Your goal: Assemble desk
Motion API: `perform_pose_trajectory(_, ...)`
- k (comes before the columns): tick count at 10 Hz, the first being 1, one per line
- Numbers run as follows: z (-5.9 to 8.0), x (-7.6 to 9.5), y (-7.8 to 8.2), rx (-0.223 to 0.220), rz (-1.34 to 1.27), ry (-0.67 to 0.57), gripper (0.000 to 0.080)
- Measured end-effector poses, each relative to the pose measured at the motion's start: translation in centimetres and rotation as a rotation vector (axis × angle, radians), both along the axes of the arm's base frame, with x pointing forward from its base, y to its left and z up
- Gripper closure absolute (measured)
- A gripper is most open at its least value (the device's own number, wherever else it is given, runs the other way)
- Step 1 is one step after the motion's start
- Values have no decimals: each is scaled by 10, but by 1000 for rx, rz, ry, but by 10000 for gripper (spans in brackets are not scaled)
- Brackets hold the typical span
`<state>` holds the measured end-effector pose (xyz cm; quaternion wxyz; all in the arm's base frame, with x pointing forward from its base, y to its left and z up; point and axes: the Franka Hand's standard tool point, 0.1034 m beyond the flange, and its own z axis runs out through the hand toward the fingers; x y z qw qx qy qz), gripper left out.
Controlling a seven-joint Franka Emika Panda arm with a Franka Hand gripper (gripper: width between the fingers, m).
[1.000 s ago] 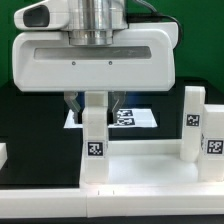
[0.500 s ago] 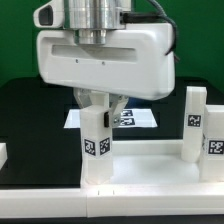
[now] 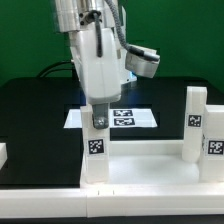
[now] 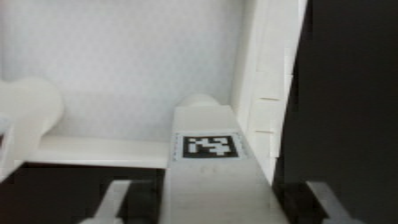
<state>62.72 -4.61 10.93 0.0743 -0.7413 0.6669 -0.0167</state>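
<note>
Claw (image 3: 98,117) of mine is squeezed around the top of a white leg (image 3: 95,150). One finger (image 4: 118,198) sits on each side of it. The leg stands straight up at a front corner of the desk panel (image 3: 140,180) and has a black-and-white tag (image 3: 96,146) on it. Two more legs (image 3: 193,122) stand at the exterior view's right. The panel lies on the black table (image 3: 30,115). Behind my claw lies the marker board (image 3: 135,117), flat on the table.
</note>
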Motion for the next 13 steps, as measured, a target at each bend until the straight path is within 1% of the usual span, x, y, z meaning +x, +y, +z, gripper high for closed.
perform_pose_trajectory(1, 0, 0, 0, -15, 90, -6, 508)
perform_pose_trajectory(2, -1, -1, 2, -35, 239, -16, 335)
perform_pose_trajectory(3, -1, 0, 1, -49, 370, -28, 190)
perform_pose_trajectory(4, -1, -2, 3, -62, 526, -30, 190)
perform_pose_trajectory(5, -2, -2, 4, -69, 604, -34, 162)
perform_pose_trajectory(8, -2, -3, 1, -93, 777, -48, 150)
perform_pose_trajectory(9, -1, -2, -1, -111, 890, -55, 150)
perform_pose_trajectory(10, 0, -1, -6, -145, 1131, -74, 150)
perform_pose_trajectory(11, -2, -3, -10, -153, 1266, -77, 150)
perform_pose_trajectory(12, -3, -4, -10, -160, 1328, -69, 150)
perform_pose_trajectory(13, -2, -4, -10, -157, 1274, -65, 150)
